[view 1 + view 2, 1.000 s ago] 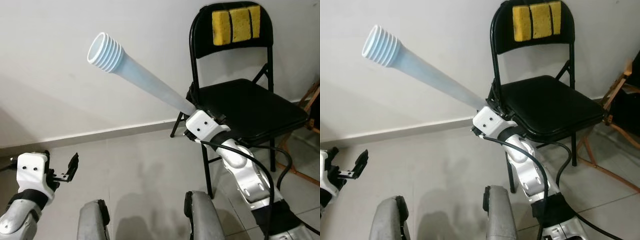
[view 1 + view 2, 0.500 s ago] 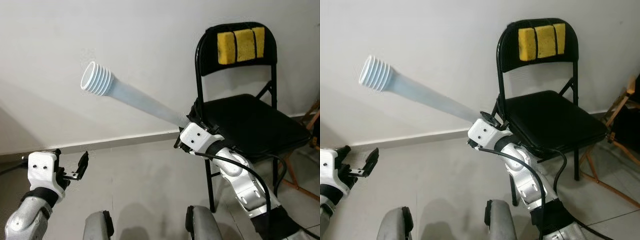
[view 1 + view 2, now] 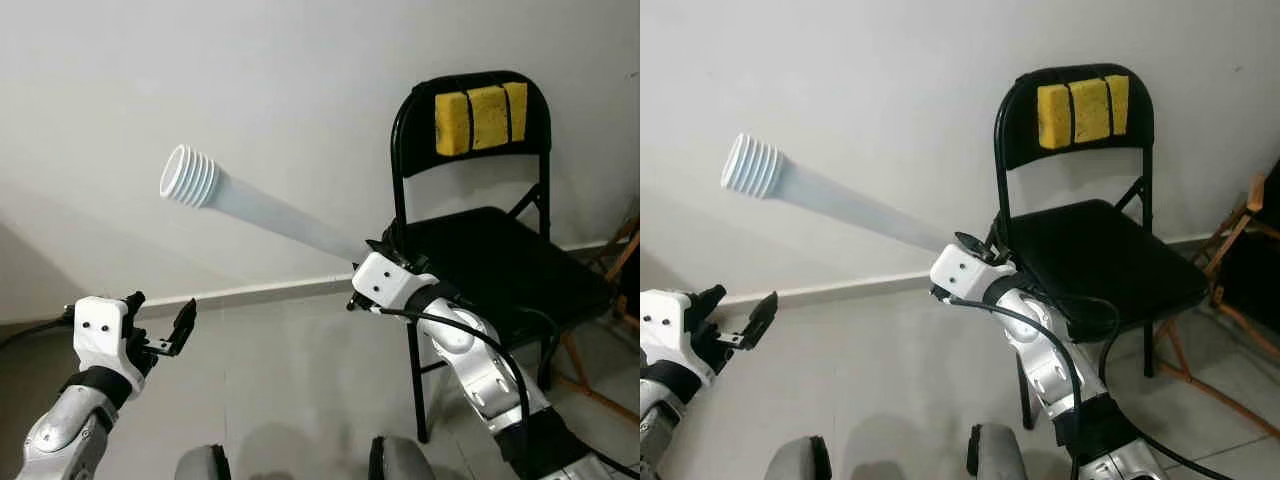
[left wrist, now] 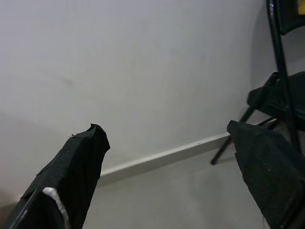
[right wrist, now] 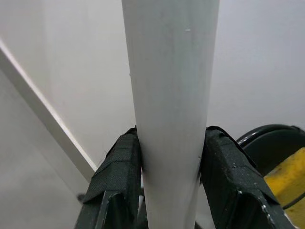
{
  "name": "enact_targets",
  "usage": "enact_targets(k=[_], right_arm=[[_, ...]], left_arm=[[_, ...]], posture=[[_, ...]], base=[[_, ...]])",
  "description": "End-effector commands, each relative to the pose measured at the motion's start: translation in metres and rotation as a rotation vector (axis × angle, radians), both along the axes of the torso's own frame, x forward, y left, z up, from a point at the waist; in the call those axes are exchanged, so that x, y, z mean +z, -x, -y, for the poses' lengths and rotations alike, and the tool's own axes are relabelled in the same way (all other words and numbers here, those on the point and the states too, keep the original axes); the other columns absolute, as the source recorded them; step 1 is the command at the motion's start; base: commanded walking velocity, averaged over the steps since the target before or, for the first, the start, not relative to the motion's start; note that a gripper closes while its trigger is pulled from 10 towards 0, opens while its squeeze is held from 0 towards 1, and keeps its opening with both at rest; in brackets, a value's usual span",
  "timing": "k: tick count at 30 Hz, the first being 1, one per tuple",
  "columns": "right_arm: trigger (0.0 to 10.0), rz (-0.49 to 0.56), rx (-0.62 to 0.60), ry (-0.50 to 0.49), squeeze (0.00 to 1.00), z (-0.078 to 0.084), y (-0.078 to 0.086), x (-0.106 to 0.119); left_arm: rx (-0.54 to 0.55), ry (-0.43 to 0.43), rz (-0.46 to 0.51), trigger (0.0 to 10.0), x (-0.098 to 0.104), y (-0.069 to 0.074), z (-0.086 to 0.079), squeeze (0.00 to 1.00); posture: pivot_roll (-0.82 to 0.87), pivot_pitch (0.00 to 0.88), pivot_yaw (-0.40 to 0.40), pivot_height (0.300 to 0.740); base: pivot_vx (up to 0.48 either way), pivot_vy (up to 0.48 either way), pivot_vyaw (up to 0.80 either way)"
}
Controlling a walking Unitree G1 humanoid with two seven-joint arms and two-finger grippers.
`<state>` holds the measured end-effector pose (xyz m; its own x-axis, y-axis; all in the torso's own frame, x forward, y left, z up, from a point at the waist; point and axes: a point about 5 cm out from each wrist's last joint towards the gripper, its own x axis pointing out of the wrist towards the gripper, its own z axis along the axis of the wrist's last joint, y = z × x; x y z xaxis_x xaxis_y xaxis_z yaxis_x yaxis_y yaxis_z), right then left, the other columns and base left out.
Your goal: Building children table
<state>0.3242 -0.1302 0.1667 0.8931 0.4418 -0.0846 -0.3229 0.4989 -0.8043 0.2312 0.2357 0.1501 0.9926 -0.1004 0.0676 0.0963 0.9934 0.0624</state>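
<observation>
Lifted since a second ago, the left gripper (image 3: 160,325) now sits higher at about 8 o'clock in the head views, while the camera has shifted, bringing the black folding chair (image 3: 490,240) lower in frame.

From the head views, the right gripper (image 3: 372,247) near centre holds the pale blue table leg (image 3: 270,212), which slants toward 10 o'clock, threaded end (image 3: 190,177) uppermost against the white wall (image 3: 250,80). Its wrist view adds the grip itself: both black fingers (image 5: 116,179) pressed flat against the leg's sides. In the left wrist view the left claw's fingers (image 4: 78,160) stand wide apart, holding nothing, facing the baseboard (image 4: 162,155). Yellow sponges (image 3: 1083,110) sit on the chair back at 1 o'clock.
</observation>
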Motion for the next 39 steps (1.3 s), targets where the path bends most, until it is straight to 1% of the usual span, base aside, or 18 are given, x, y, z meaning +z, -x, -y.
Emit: enact_targets(k=[1, 3, 4, 6, 7, 8, 9, 10, 11, 12, 13, 14, 16, 18, 22, 24, 35, 39], right_arm=[[0.0, -0.004, 0.022, 0.051, 0.00, 0.001, -0.001, -0.003], [0.0, -0.009, 0.058, 0.212, 0.00, 0.008, -0.005, -0.007], [0.0, -0.009, 0.058, 0.212, 0.00, 0.008, -0.005, -0.007], [0.0, -0.007, 0.095, 0.321, 0.00, 0.013, -0.008, -0.006], [0.0, -0.007, 0.095, 0.321, 0.00, 0.013, -0.008, -0.006], [0.0, 0.005, 0.124, 0.385, 0.00, 0.015, -0.011, -0.002], [0.0, 0.005, 0.124, 0.385, 0.00, 0.015, -0.011, -0.002], [0.0, 0.019, 0.150, 0.447, 0.00, 0.017, -0.013, 0.001], [0.0, 0.030, 0.173, 0.505, 0.00, 0.018, -0.015, 0.003], [0.0, 0.035, 0.186, 0.537, 0.00, 0.018, -0.017, 0.003], [0.0, 0.035, 0.186, 0.537, 0.00, 0.018, -0.017, 0.003], [0.0, 0.046, 0.206, 0.564, 0.00, 0.015, -0.019, 0.004], [0.0, 0.048, 0.211, 0.561, 0.00, 0.013, -0.020, 0.004], [0.0, 0.044, 0.211, 0.532, 0.00, 0.008, -0.021, 0.004], [0.0, 0.043, 0.198, 0.504, 0.00, 0.005, -0.022, 0.002], [0.0, 0.031, 0.193, 0.492, 0.00, 0.006, -0.021, -0.004], [0.0, 0.039, 0.200, 0.499, 0.00, 0.008, -0.024, -0.009], [0.0, 0.049, 0.207, 0.522, 0.00, 0.009, -0.025, -0.008]], left_arm=[[0.001, -0.035, -0.023, 10.0, -0.005, 0.001, -0.004, 0.00], [-0.017, -0.090, -0.033, 10.0, -0.004, -0.002, -0.008, 0.00], [-0.017, -0.090, -0.033, 10.0, -0.004, -0.002, -0.008, 0.00], [-0.029, -0.131, -0.040, 10.0, -0.003, -0.005, -0.013, 0.00], [-0.029, -0.131, -0.040, 10.0, -0.003, -0.005, -0.013, 0.00], [-0.043, -0.154, -0.043, 10.0, -0.002, -0.007, -0.016, 0.00], [-0.043, -0.154, -0.043, 10.0, -0.002, -0.007, -0.016, 0.00], [-0.059, -0.170, -0.044, 10.0, 0.000, -0.009, -0.017, 0.00], [-0.082, -0.183, -0.047, 10.0, 0.002, -0.011, -0.017, 0.00], [-0.097, -0.190, -0.048, 10.0, 0.003, -0.012, -0.016, 0.00], [-0.097, -0.190, -0.048, 10.0, 0.003, -0.012, -0.016, 0.00], [-0.124, -0.200, -0.052, 10.0, 0.003, -0.013, -0.012, 0.00], [-0.135, -0.201, -0.054, 10.0, 0.001, -0.013, -0.009, 0.00], [-0.146, -0.205, -0.060, 10.0, -0.002, -0.012, -0.006, 0.00], [-0.153, -0.207, -0.068, 10.0, -0.006, -0.010, -0.003, 0.00], [-0.173, -0.211, -0.079, 10.0, -0.009, -0.008, -0.001, 0.00], [-0.226, -0.234, -0.074, 10.0, -0.008, -0.016, 0.003, 0.00], [-0.271, -0.263, -0.076, 10.0, -0.005, -0.017, 0.004, 0.00]], posture=[[-0.08, 0.000, -0.055, 0.616], [-0.09, 0.000, -0.044, 0.626], [-0.09, 0.000, -0.044, 0.626], [-0.09, 0.000, -0.038, 0.636], [-0.09, 0.000, -0.038, 0.636], [-0.10, 0.000, -0.035, 0.641], [-0.10, 0.000, -0.035, 0.641], [-0.10, 0.000, -0.036, 0.646], [-0.10, 0.000, -0.035, 0.651], [-0.10, 0.000, -0.035, 0.656], [-0.10, 0.000, -0.035, 0.656], [-0.09, 0.000, -0.037, 0.666], [-0.09, 0.000, -0.038, 0.671], [-0.09, 0.000, -0.038, 0.681], [-0.08, 0.000, -0.041, 0.691], [-0.08, 0.000, -0.035, 0.701], [-0.09, 0.000, -0.016, 0.740], [-0.09, 0.000, -0.015, 0.740]], base=[[0.000, 0.000, 0.00], [0.000, 0.000, 0.00], [0.000, 0.000, 0.00], [0.000, 0.000, 0.00], [0.000, 0.000, 0.00], [0.000, 0.000, 0.00], [0.000, 0.000, 0.00], [0.000, 0.000, 0.00], [0.000, 0.000, 0.00], [0.000, 0.000, 0.00], [0.000, 0.000, 0.00], [0.000, 0.000, 0.00], [0.000, 0.000, 0.00], [0.000, 0.000, 0.00], [0.000, 0.000, 0.00], [0.000, 0.000, 0.00], [0.000, 0.000, 0.00], [0.000, 0.000, 0.00]])
